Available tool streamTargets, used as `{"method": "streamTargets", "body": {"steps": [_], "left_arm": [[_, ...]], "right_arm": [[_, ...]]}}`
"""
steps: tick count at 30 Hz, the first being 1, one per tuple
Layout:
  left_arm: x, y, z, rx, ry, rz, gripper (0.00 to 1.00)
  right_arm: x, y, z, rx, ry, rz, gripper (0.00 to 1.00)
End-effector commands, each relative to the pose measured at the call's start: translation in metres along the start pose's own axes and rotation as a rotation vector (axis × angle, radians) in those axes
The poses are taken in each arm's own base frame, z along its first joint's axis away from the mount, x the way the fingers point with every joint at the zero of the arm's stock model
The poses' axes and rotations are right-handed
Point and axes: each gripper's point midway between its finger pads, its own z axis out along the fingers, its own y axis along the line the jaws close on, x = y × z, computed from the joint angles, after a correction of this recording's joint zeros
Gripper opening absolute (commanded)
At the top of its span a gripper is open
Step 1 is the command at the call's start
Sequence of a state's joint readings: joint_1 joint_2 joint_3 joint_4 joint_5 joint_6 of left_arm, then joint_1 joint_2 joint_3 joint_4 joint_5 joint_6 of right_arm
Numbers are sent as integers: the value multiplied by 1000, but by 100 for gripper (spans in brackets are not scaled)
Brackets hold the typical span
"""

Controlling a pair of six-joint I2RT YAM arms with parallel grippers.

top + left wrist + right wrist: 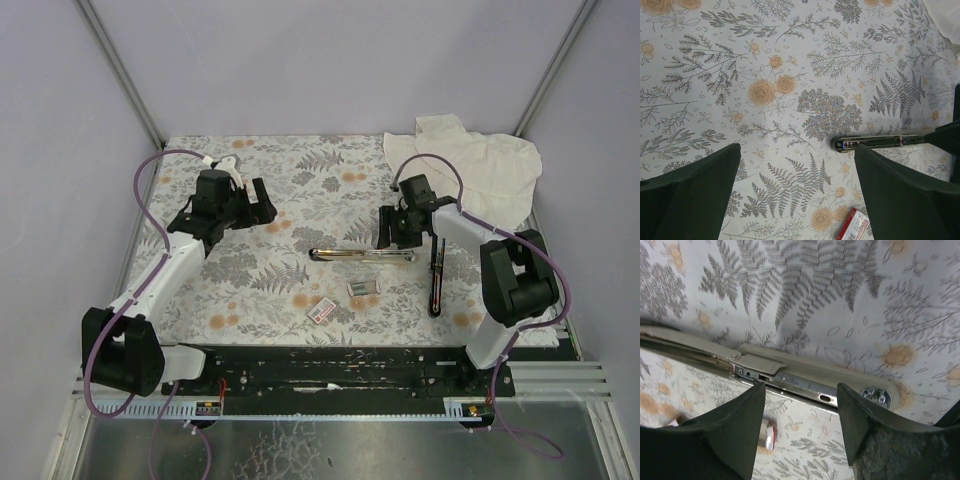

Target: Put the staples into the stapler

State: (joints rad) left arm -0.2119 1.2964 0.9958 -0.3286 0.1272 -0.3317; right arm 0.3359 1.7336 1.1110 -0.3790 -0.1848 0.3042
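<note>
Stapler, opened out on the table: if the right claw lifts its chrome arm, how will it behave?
The stapler looks like rigid metal, so probably heavy for its size. Its polished chrome may slip in a grip. Being hinged open, the chrome arm could swing when lifted.

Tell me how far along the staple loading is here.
Done: the stapler lies swung open flat, and the staple box is apart, its sleeve beside its tray. In hand: nothing is held. The right gripper hangs open over the stapler's hinge end, and the left gripper is open off to one side. Left: get a strip of staples into the stapler and close it.
</note>
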Motion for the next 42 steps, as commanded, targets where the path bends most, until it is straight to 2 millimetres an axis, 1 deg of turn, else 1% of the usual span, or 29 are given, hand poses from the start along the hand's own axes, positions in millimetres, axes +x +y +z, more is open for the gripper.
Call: {"method": "streamTargets", "body": {"steps": [1,2,3,8,12,14,16,17,19,21,24,26,29,34,37,42], "left_arm": [[-19,-4,-6,11,-66,5,95],[-19,-3,-6,9,-66,5,95],[-20,-3,-7,8,-68,5,95],[-20,-3,-7,8,-70,2,95],[-19,-3,-7,8,-67,-1,95],[-19,-4,-7,10,-66,-1,95],[-19,-4,-8,9,-68,-1,95],[-20,-3,-8,8,-69,-1,95],[-21,-4,-9,8,-74,-1,95],[-21,-3,-9,5,-78,0,95],[-21,-3,-9,4,-81,0,95],[-21,-3,-9,4,-81,0,95],[-22,-3,-10,4,-82,1,95],[-22,-2,-9,0,-83,0,95],[-22,-3,-9,1,-83,2,95],[-22,-2,-10,-1,-84,4,95]], "right_arm": [[34,18,-15,-111,91,2,67],[41,20,-14,-131,111,8,67],[44,25,-21,-159,108,10,67],[72,42,-31,-276,157,48,66],[86,51,-37,-297,163,12,66],[85,49,-39,-255,130,-40,66],[77,44,-42,-177,69,-112,66],[72,38,-43,-117,33,-159,66],[63,36,-48,-44,-28,-244,65],[59,42,-53,-29,-63,-314,63],[59,56,-56,-62,-86,-393,57],[62,62,-53,-68,-66,-424,52],[71,69,-43,-70,-24,-461,46],[82,81,-28,-81,6,-500,39],[83,86,-21,-85,13,-512,37],[85,87,-10,-77,29,-524,34]]}}
